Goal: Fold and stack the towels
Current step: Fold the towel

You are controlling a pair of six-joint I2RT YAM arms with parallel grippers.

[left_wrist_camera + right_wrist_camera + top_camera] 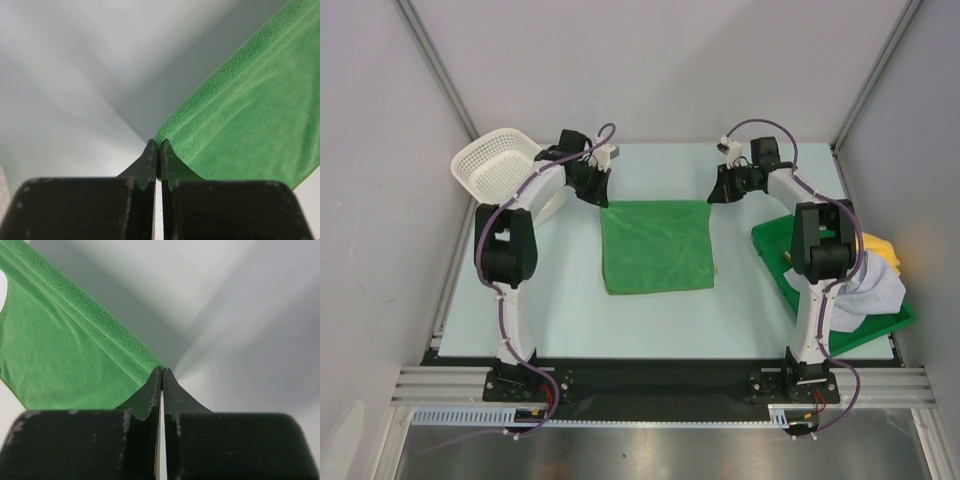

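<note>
A green towel (655, 245) is spread in the middle of the table, roughly square, its far edge held up off the table by both grippers. My left gripper (601, 196) sits at its far left corner. In the left wrist view the jaws (159, 145) are shut, with the corner of the green towel (250, 115) pinched at their tips. My right gripper (714, 193) sits at the far right corner. Its jaws (162, 371) are shut too, on the green towel (55, 355) at that corner. Further towels, a white one (875, 288) and a yellow one (882, 248), lie bunched at the right.
A green plastic tray (772, 238) stands at the right edge under the bunched towels, partly behind the right arm. A white mesh basket (498, 165) stands tilted at the far left, close to the left arm. Grey walls enclose the table.
</note>
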